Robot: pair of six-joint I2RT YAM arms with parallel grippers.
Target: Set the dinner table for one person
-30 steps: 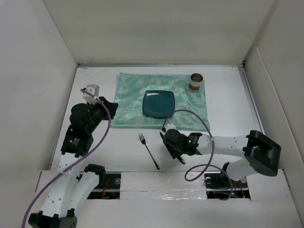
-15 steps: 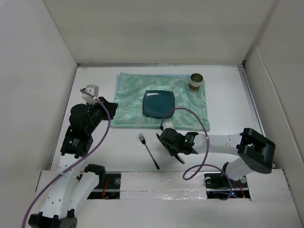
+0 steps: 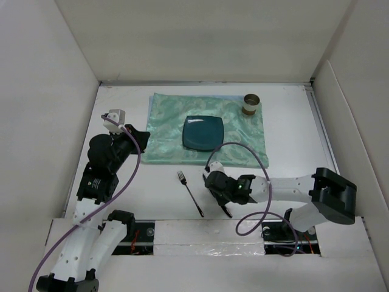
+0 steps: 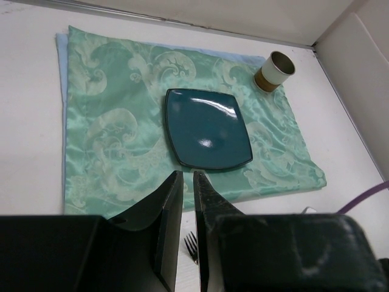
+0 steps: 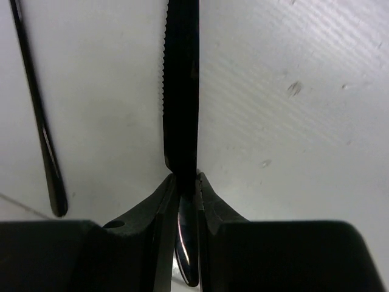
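The dinner table (image 3: 292, 134) is the flat white surface walled by white upright panels; it fills the scene from the arms' bases at the near edge to the far panel. At the left, the left gripper (image 4: 188, 176) hangs over bare table just left of the placemat's left edge, pointing toward the cloth; its fingers stand almost together with only a thin slit between them, and nothing is in that slit. The pale green patterned placemat (image 3: 167, 128) lies in the far middle of the table. A dark fork (image 3: 190, 193) lies on bare table near of the placemat's near edge, tines toward the cloth, handle toward the bases. A square teal plate (image 3: 203, 133) sits flat on the placemat, about at its middle. Just right of the fork, the right gripper (image 5: 187, 177) is clamped on a dark knife (image 5: 182, 91), one finger on each side where the serrated blade meets the handle; whether the knife is lifted off the table I cannot tell. A tan and white cup (image 3: 251, 104) stands upright on the placemat's far right corner.
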